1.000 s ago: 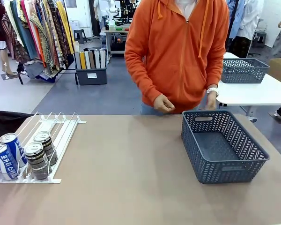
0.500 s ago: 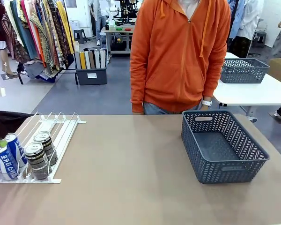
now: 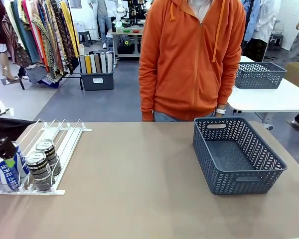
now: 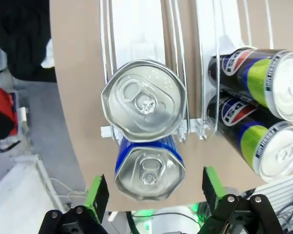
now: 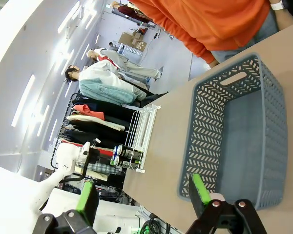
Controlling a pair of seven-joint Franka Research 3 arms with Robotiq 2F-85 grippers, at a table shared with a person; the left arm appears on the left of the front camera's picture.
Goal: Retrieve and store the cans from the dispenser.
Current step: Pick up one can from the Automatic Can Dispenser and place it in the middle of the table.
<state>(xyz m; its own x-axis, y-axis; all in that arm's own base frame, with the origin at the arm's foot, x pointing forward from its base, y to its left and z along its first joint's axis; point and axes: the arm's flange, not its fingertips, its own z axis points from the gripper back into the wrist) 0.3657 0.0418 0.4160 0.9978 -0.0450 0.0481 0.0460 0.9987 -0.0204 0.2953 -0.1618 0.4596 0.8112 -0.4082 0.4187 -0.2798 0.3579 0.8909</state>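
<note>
The dispenser (image 3: 65, 132) is a low white wire rack at the table's left. At its near end, two blue-and-white cans (image 3: 4, 174) stand in one lane and two dark cans (image 3: 40, 169) in the lane beside it. My left gripper (image 3: 6, 160) hangs over the blue cans. In the left wrist view it (image 4: 154, 190) is open, its green pads (image 4: 97, 195) either side of the front blue can (image 4: 149, 170), apart from it; the second blue can (image 4: 144, 100) stands behind. My right gripper (image 5: 142, 192) is open and empty, above the table near the basket.
A dark grey lattice basket (image 3: 269, 159) stands on the table's right side with nothing inside. A person in an orange hoodie (image 3: 189, 59) stands at the far edge, hands down behind the table. The brown tabletop (image 3: 139, 189) between rack and basket is bare.
My left gripper has come in from the left and down over the blue cans. The person lowered both hands and shifted slightly right.
</note>
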